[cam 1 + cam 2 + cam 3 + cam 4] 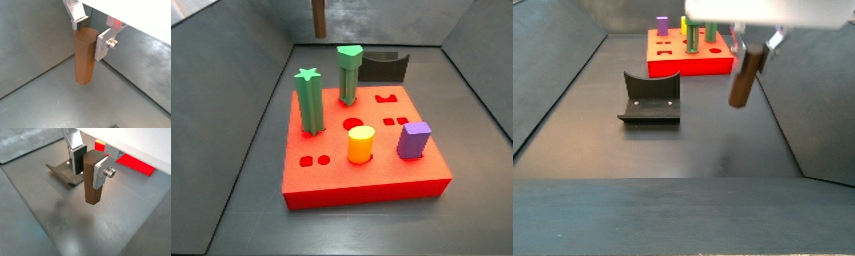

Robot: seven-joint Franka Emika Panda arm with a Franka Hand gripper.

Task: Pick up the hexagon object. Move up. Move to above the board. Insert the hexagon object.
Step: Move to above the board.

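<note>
The hexagon object [85, 57] is a long brown six-sided bar. It hangs upright, clamped near its upper end between my gripper's [90, 32] two silver fingers, clear of the grey floor. Both wrist views show this grip; in a wrist view the gripper [89, 164] is shut on the bar [91, 185]. In a side view the gripper [755, 45] holds the bar [744, 80] in the air to the right of the fixture, short of the red board [700, 64]. In a side view only the bar's lower part [319, 15] shows, beyond the board [372, 170].
The board carries a green star peg [309, 100], a taller green peg [348, 75], a yellow cylinder [361, 144] and a purple block [413, 139]. The dark fixture [651, 98] stands on the floor; it also shows in a wrist view [63, 172]. Grey walls enclose the floor.
</note>
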